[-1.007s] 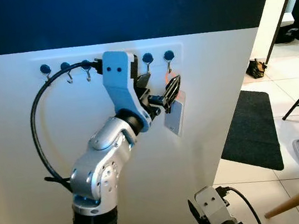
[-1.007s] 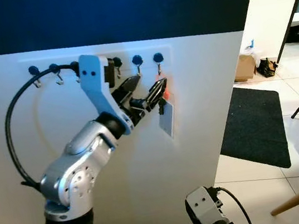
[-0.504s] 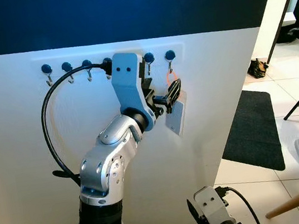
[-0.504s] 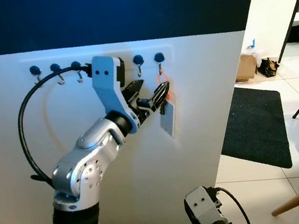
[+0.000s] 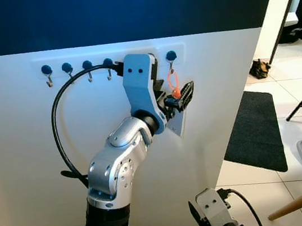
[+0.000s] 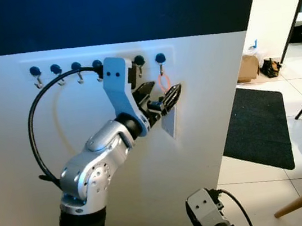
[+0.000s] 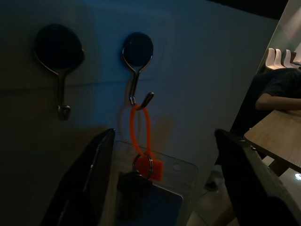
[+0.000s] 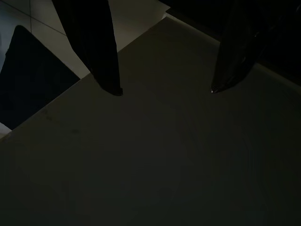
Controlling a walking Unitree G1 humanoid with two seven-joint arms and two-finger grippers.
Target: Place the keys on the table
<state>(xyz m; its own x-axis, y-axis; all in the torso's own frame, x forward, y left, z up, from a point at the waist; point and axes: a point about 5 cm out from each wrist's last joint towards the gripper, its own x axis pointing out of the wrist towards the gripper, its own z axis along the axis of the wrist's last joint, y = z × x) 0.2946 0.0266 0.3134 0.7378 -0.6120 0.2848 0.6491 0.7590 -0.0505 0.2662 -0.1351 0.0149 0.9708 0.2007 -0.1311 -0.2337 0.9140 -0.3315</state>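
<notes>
left hand (image 5: 184,94) now nearer hanging keys (image 5: 175,89)

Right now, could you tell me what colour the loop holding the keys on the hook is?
The thin plastic loop is orange, clearest in the left wrist view.

The keys (image 7: 136,176) hang by a glossy orange plastic loop (image 7: 139,129) from a shiny metal hook (image 7: 137,80), against a clear plastic card holder (image 7: 162,190). The left gripper (image 5: 182,95) has matt black fingers (image 7: 96,176) on a smooth blue plastic wrist and brushed silver arm; the wall (image 5: 21,155) looks smooth, matt white, the floor tiles (image 5: 294,103) glossy, with a dull black cloth mat (image 5: 256,131)
</notes>
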